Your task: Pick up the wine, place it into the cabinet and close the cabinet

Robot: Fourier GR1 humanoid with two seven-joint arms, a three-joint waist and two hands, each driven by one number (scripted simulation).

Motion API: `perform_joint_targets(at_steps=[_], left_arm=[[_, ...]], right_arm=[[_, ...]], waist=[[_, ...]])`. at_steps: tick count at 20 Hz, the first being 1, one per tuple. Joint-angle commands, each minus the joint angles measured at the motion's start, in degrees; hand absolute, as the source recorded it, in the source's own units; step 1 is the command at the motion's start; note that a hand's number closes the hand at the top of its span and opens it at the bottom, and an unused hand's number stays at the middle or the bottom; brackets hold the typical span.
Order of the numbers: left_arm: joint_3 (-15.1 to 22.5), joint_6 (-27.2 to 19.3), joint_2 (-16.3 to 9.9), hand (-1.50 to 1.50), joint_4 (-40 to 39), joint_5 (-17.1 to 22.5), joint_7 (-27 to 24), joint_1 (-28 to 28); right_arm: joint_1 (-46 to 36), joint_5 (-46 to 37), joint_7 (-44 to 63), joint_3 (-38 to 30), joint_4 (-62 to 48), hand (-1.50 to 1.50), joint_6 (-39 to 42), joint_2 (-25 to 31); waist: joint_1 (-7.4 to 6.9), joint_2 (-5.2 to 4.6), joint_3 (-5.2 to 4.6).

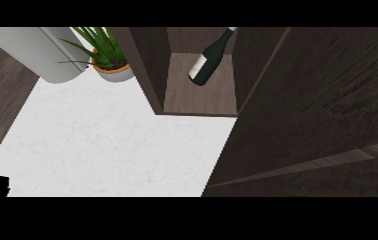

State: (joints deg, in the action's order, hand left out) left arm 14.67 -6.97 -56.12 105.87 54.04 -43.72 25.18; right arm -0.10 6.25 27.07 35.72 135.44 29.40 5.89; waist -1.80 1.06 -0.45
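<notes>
**Wine bottle inside the cabinet, door ajar**

Wine bottle (pixel 207 64) stands inside the open cabinet (pixel 148 59), on its brown shelf floor (pixel 201 96), toward twelve o'clock in the head view; it is dark green with a white label low on its body, and it tilts so that its neck points toward one o'clock, against the compartment's back; the cabinet door (pixel 310 104), dark wood, swings out across the whole three o'clock side and hides the tabletop there; the white marbled tabletop (pixel 111 144) fills the middle and the eight o'clock part; a potted plant (pixel 109 59) sits at eleven o'clock, just beside the cabinet's left wall; a grey cylinder (pixel 44 51) lies at ten o'clock, near the pot; only a small black bit of a hand shows here, at the lower left edge, so whether the fingers are spread or closed cannot be told.
</notes>
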Motion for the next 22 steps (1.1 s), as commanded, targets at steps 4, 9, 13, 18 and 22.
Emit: perform_joint_targets(at_steps=[4,9,13,18,22], left_arm=[[-1.27,3.16,-0.61,1.5,-0.22,1.46,0.16,0.05],[-2.27,4.5,-1.53,1.5,-1.3,1.16,-0.41,0.98],[-1.5,5.63,-1.8,1.5,-0.38,1.49,0.71,0.1],[-1.79,6.25,-1.71,1.5,-1.12,1.26,0.32,-0.17],[-1.57,6.89,-1.55,1.5,-1.16,1.21,0.37,-0.62]], right_arm=[[-4.66,-3.8,-0.16,12.96,-5.74,1.5,-9.72,-5.53],[-6.07,-1.51,-0.78,10.73,-7.83,1.5,-10.55,-5.46],[-7.47,-0.18,-1.86,8.63,-9.23,1.5,-10.86,-5.43],[-6.37,2.83,-2.56,6.8,-10.5,1.5,-11.81,-5.42],[-7.97,2.27,-3.37,4.25,-10.58,1.5,-11.41,-5.42]], waist=[[-0.84,-0.22,-0.08],[-2.92,-0.44,-0.2],[-2.88,-1.03,-0.23],[-3.69,-1.53,-0.33],[-3.94,-1.69,-0.47]])
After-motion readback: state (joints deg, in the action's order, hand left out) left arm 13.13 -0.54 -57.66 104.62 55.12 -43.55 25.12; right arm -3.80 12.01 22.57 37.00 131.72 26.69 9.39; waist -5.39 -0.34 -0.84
